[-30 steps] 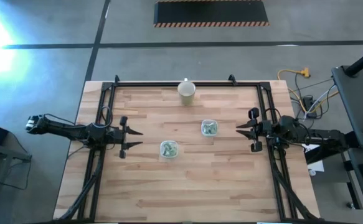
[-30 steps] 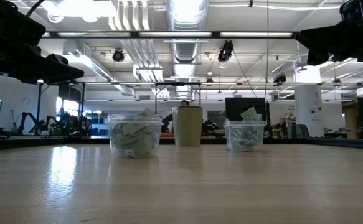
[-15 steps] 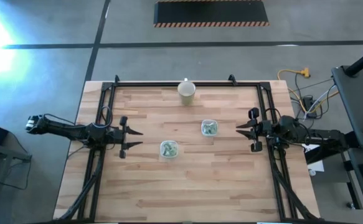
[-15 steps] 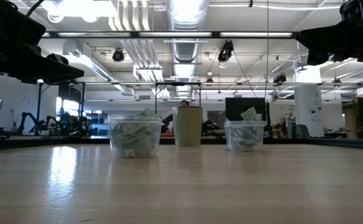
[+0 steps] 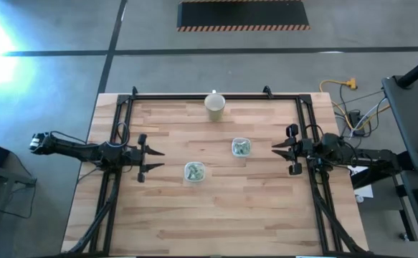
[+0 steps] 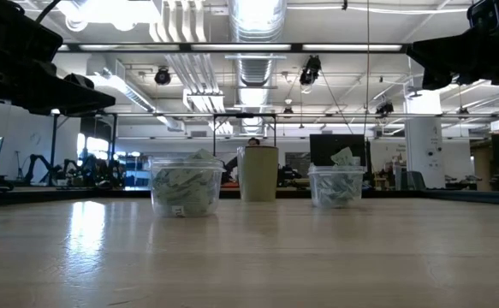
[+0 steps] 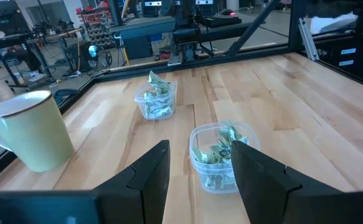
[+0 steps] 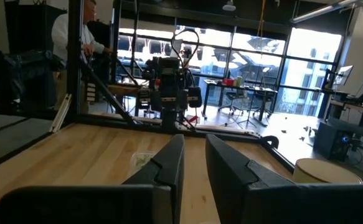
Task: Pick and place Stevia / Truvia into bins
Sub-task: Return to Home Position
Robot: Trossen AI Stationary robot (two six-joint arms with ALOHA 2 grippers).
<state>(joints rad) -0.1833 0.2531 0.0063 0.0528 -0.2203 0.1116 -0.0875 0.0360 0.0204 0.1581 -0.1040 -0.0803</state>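
The left gripper (image 5: pixel 156 159), a dark two-finger claw, hangs over the left side of the pale wooden slatted table (image 5: pixel 252 208). It is well left of the cream round cup (image 5: pixel 215 104) and nearer the table's front than the cup. Its fingers stand apart and grip nothing; in the left wrist view the nearer container shows through the gap.

The left bin (image 5: pixel 194 171), a small clear square plastic container with rounded corners, stands a little left of the cup and well in front of it. It is filled with crumpled pale green and white paper packets (image 7: pixel 217 154).

The cup stands upright at the back edge of the table.

The right bin (image 5: pixel 241 147), a second clear container of the same kind, stands a little right of the cup and in front of it, closer to the cup than the left bin is. It also holds packets, and in the low view one pokes above its rim. The two bins stand apart.

The right gripper (image 5: pixel 275 151) hangs over the table's right side, well right of the cup. Its fingers point inward, parted by a narrow gap, with nothing held.
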